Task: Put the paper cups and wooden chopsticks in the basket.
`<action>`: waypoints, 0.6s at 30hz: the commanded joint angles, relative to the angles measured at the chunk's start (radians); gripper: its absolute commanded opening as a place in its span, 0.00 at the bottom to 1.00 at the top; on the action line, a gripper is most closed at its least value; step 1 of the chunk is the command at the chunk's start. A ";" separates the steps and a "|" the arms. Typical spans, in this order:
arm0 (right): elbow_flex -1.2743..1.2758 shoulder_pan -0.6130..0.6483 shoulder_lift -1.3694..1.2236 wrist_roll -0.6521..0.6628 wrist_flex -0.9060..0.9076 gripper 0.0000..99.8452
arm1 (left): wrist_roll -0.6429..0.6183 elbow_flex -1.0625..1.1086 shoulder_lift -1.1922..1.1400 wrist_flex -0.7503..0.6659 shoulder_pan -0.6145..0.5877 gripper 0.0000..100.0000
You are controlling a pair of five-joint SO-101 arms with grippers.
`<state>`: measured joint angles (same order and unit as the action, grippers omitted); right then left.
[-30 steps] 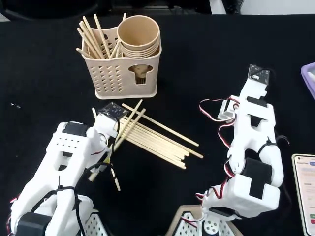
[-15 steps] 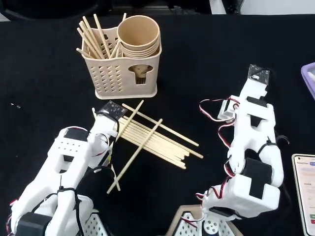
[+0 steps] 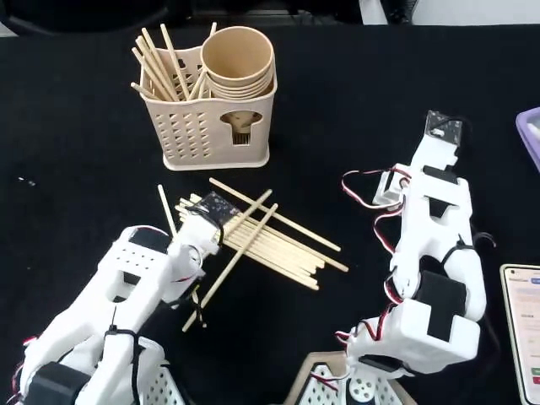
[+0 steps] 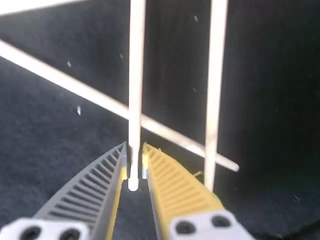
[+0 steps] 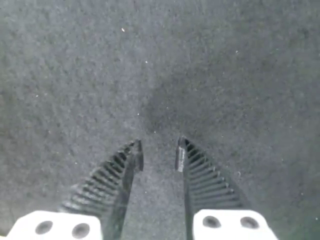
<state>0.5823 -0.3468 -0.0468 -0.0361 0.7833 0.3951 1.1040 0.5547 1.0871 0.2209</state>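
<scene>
Basket (image 3: 211, 118) stands upright at the table's (image 3: 93, 169) far left. It has 2 compartments. L one holds a bunch of wooden chopsticks (image 3: 160, 63) standing on end, tips fanned up and outward, approx 7, exact no. unclear. R one holds a nested stack of paper cups (image 3: 239, 57), mouths up, approx 5 rims showing.

Below the basket, 1 lone chopstick (image 3: 167, 211) lies flat just beside the left arm (image 3: 135, 287), long axis running near to far.

Left gripper (image 4: 133, 150) is nearly closed, jaws pinching the end of 1 held chopstick (image 4: 135, 75), which points straight out away from the jaws. In the high view it runs diagonally toward the far right, over the pile. A 2nd diagonal chopstick (image 4: 214, 90) lies parallel, just beside it and not gripped. A 3rd crossing chopstick (image 4: 75, 87) runs aslant under both.

The loose pile (image 3: 287, 249) lies flat on the table btwn the arms, near the basket. It has approx 8-10 sticks, mostly parallel, long axis from upper left down to lower right.

Right arm (image 3: 434, 245) is well apart from the pile. Right gripper (image 5: 158, 150) has jaws part open w/ nothing btwn them, over bare black cloth.

At the far R edge are 1 purple item (image 3: 529, 135) and 1 flat screen device (image 3: 521, 329).
</scene>
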 commanded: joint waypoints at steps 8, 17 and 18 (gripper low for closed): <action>-0.053 -0.008 0.004 -0.008 0.002 0.12 | -0.044 -0.217 0.025 0.229 0.022 0.03; -0.050 -0.008 0.004 -0.003 0.002 0.12 | -0.196 -0.143 0.025 0.130 0.154 0.12; -0.050 -0.008 0.004 -0.003 0.002 0.12 | -0.196 -0.140 0.025 0.124 0.159 0.12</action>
<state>0.5823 -0.3468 -0.0468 -0.0361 0.7833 0.2202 0.9597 0.5562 1.2421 0.3498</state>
